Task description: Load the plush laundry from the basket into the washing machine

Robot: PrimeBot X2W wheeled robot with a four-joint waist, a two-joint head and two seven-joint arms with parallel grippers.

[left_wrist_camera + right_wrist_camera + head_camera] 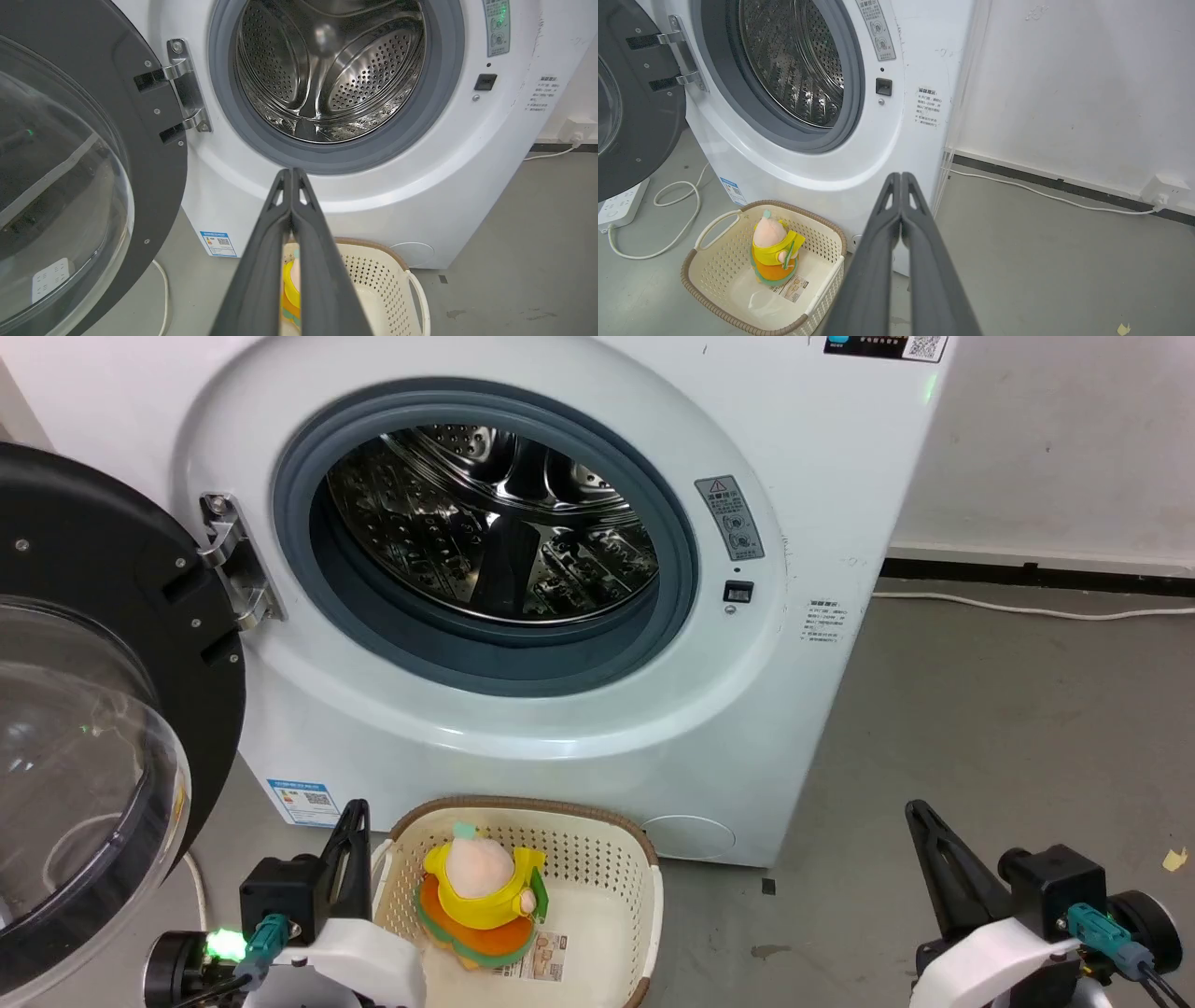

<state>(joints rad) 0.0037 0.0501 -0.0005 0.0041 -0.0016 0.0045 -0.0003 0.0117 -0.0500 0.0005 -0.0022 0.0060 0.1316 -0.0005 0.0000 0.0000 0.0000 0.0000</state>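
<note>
Plush laundry [481,896]: is being held upright inside the basket [597,845], on its bottom, just beside the sticker label [541,957].

Basket: is being borne by the grey floor [980,728], just in front of the washing machine [560,747], below the drum opening.

Door [93,569] (black rim, domed glass): is being hung wide open at the machine's left, so the steel drum [485,523] is being exposed.

Left pincer [292,171]: is being held clenched, fingers pressed together and grasping nothing, just beside the basket's left rim.

Right pincer [901,175]: is being held clenched likewise, grasping nothing, over the floor and well apart from the basket.
</note>
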